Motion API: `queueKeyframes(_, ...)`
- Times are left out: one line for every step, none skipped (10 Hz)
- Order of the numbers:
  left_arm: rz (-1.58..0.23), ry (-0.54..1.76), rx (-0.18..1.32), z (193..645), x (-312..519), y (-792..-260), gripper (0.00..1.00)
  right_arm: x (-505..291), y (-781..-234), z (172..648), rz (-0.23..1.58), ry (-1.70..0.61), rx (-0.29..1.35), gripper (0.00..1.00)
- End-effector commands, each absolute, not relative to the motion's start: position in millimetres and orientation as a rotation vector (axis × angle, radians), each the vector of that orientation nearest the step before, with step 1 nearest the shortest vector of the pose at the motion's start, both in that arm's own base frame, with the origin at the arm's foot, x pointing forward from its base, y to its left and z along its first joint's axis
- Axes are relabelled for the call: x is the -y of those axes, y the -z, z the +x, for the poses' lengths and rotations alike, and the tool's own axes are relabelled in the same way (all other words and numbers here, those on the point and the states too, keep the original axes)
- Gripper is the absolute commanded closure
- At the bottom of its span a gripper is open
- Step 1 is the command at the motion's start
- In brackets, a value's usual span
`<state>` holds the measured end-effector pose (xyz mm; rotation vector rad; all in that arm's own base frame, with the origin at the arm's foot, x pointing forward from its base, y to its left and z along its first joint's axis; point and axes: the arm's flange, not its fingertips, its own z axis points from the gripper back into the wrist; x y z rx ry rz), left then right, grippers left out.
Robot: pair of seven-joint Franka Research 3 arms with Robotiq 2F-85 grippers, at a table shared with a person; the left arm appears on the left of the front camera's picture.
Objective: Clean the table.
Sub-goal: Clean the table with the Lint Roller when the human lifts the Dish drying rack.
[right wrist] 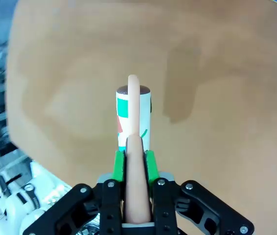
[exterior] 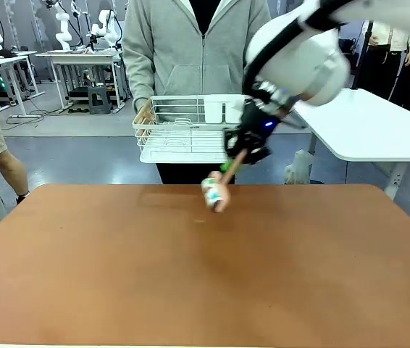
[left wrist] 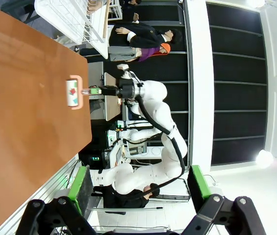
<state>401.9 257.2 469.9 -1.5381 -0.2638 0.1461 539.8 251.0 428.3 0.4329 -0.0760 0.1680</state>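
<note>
while tight on the lint roller (exterior: 214,194), right gripper (right wrist: 134,159) at the far edge of the table (exterior: 190,283); left gripper (left wrist: 138,185) open.

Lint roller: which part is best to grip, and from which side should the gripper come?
Take the lint roller by its slim peach handle, coming from the end opposite the roll, as the right gripper holds it now. The handle is narrow and straight, and the roll is left free.

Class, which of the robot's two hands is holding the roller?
The right hand, shut on the pink handle of the roller; the left hand is open and empty.
</note>
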Motion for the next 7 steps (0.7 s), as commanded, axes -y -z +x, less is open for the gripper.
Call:
queueKeyframes(-1.54, -0.142, 0.257, 398.5, -258.5, -470.8, 0.0, -212.0, -455.9, 512.9, 0.286, -0.097, 0.096, 0.79)
queueKeyframes(-1.54, -0.142, 0.257, 398.5, -258.5, -470.8, 0.0, -182.8, -470.9, 496.8, 0.175, -0.049, 0.101, 0.79)
queueKeyframes(-1.54, -0.142, 0.257, 398.5, -258.5, -470.8, 0.0, -159.9, -479.0, 486.9, 0.113, -0.026, 0.118, 0.79)
queueKeyframes(-1.54, -0.142, 0.257, 398.5, -258.5, -470.8, 0.0, -138.7, -482.6, 479.6, 0.076, -0.011, 0.109, 0.79)
queueKeyframes(-1.54, -0.142, 0.257, 398.5, -258.5, -470.8, 0.0, -115.9, -486.3, 471.4, 0.065, -0.014, 0.114, 0.79)
queueKeyframes(-1.54, -0.142, 0.257, 398.5, -258.5, -470.8, 0.0, -100.5, -484.0, 466.6, 0.068, -0.009, 0.107, 0.79)
queueKeyframes(-1.54, -0.142, 0.257, 398.5, -258.5, -470.8, 0.0, -91.3, -475.0, 468.6, 0.084, -0.029, 0.107, 0.79)
